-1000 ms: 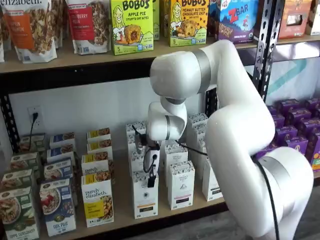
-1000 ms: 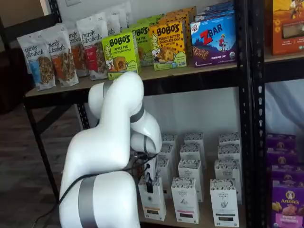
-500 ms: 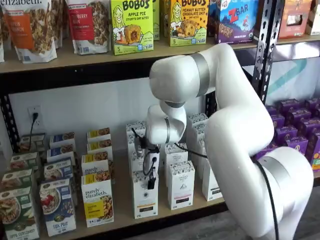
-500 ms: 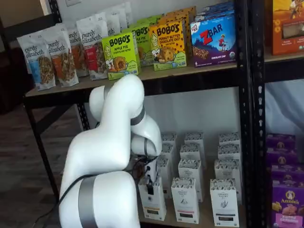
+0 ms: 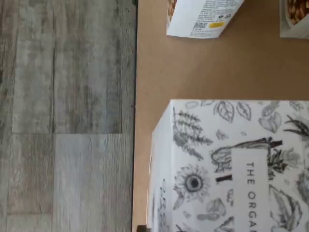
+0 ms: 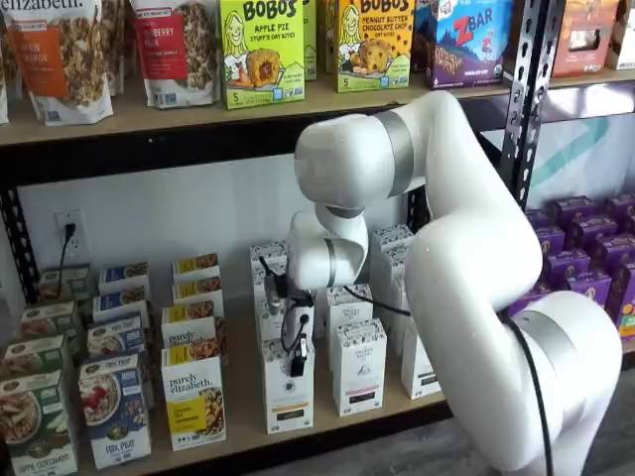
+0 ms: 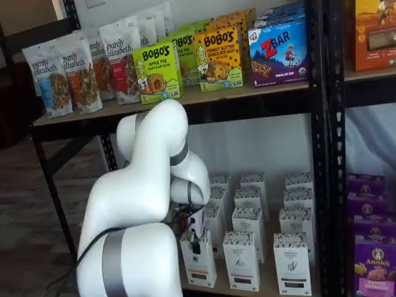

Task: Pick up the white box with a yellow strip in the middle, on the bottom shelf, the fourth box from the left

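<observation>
The white box [image 6: 288, 392] stands at the front of its row on the bottom shelf [image 6: 238, 436], with a patterned top and a yellow strip low on its front. It shows in both shelf views [image 7: 199, 263]. My gripper [image 6: 296, 363] hangs straight down with its black fingers at the box's top front edge, also seen in a shelf view [image 7: 196, 242]. The fingers show side-on, so no gap can be read. The wrist view looks down on the box's black-and-white botanical top [image 5: 231, 164] and the tan shelf board [image 5: 159, 72].
A like carton with a reddish strip [image 6: 359, 367] stands just right of the white box. A purely elizabeth granola box [image 6: 193, 402] stands to its left. More white cartons line up behind. The wood floor [image 5: 67, 116] lies beyond the shelf's front rail. Purple boxes [image 6: 585, 268] sit at the far right.
The arm's upper joints have shifted slightly down and left. The gripper has stayed over the front white box, moving only a little to the left.
</observation>
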